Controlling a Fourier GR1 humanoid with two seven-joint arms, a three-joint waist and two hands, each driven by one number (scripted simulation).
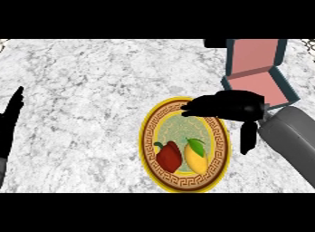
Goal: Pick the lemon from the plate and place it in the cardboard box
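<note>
Lemon (195, 156) lies at five o'clock on the plate (146, 140), beside a red pepper (168, 156). My right hand (227, 106) hovers over the rim at one o'clock, fingers spread and empty, so I judge this the reach. Next I must drop toward six and close round it. My left hand (3, 131) rests at nine, fingers straight.
</note>
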